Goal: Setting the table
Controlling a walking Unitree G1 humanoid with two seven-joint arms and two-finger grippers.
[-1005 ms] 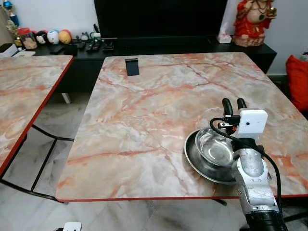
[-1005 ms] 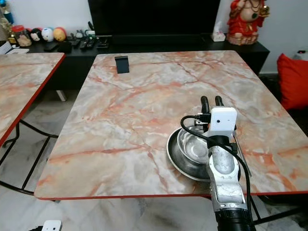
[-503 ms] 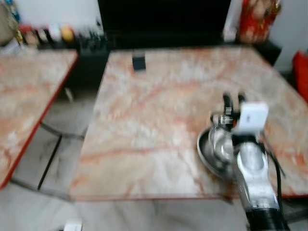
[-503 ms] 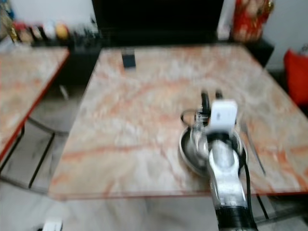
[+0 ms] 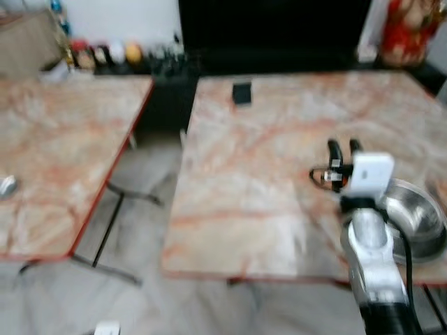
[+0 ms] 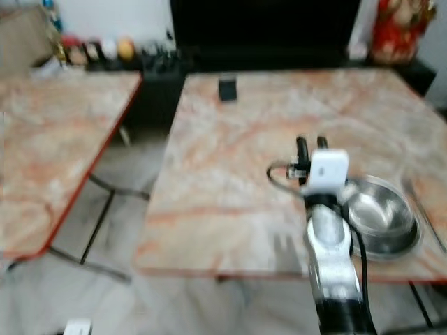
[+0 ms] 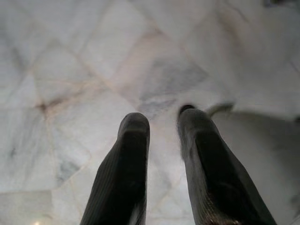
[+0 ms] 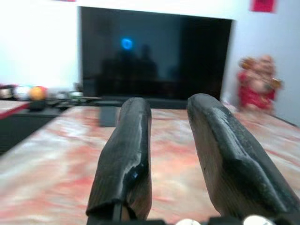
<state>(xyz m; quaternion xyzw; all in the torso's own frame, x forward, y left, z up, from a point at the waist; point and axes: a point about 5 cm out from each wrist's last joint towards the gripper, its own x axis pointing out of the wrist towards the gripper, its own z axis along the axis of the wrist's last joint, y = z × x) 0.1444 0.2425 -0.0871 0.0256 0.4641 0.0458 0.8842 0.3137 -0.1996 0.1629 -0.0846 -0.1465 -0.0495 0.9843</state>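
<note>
A steel bowl (image 6: 377, 209) sits inside a steel plate (image 6: 391, 248) near the front right edge of the marble table (image 5: 265, 153). My right gripper (image 5: 343, 148) hovers above the table just left of the bowl, open, with nothing between its fingers (image 8: 129, 140). It points toward the far side of the table and touches neither bowl nor plate. A thin utensil (image 6: 421, 209), too blurred to name, lies right of the plate. My left gripper (image 7: 161, 119) hangs idle over the pale floor tiles, open and holding nothing.
A second marble table (image 5: 63, 160) stands to the left with a small grey object (image 5: 5, 185) on it. A strip of floor (image 5: 133, 230) runs between the tables. A small dark object (image 5: 242, 93) stands at the far edge. Behind are a black cabinet (image 5: 167, 77) and a red statue (image 5: 405, 31).
The camera has swung left, bringing more of the second table into view, with motion blur. My right arm now stands left of the bowl instead of over it.
</note>
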